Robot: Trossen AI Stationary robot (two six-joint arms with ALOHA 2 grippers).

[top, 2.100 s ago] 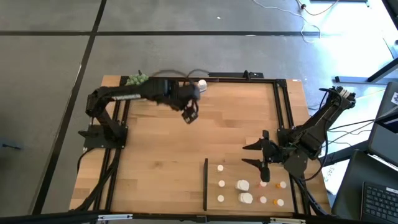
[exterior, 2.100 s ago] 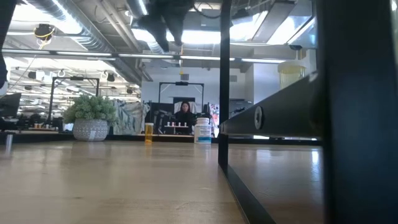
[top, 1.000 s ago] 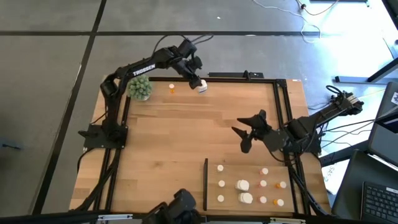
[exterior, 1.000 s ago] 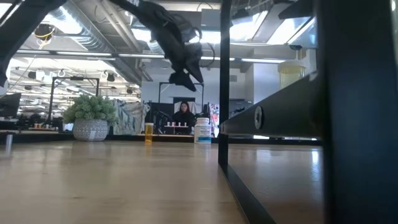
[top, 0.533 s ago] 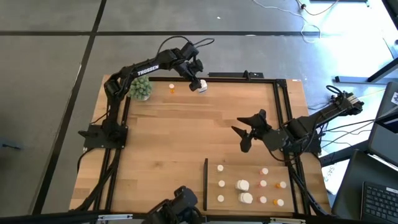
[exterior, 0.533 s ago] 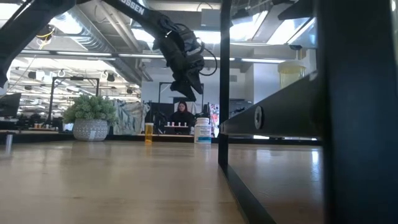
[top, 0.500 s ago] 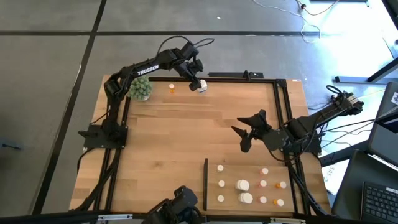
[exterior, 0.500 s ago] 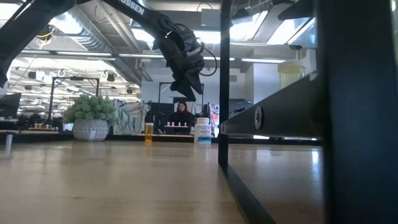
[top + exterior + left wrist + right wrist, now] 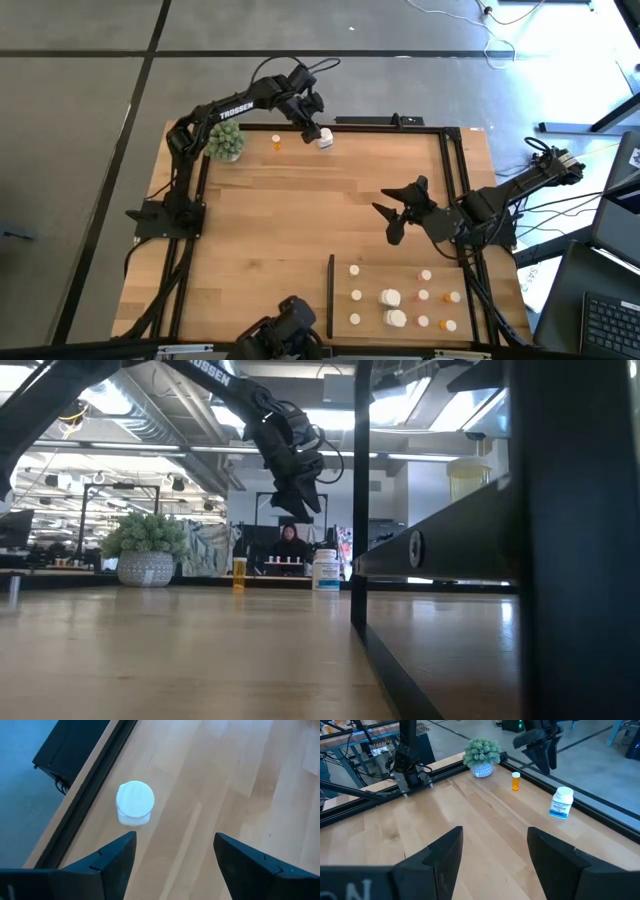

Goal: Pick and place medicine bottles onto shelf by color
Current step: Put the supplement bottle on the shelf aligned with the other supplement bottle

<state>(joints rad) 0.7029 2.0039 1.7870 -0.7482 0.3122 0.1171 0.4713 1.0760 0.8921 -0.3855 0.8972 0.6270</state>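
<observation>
left gripper [image 9: 313,121] edged closer above white bottle [image 9: 325,137]

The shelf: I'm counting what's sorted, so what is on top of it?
On the shelf stand small white bottles, two chunkier white ones, and orange bottles to their right. Nothing covers them.

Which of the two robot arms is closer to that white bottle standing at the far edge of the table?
The left. Its gripper hangs with jaws open just above the white bottle, not touching it. The right gripper is much farther off, open over the middle of the table, near the shelf.
</observation>
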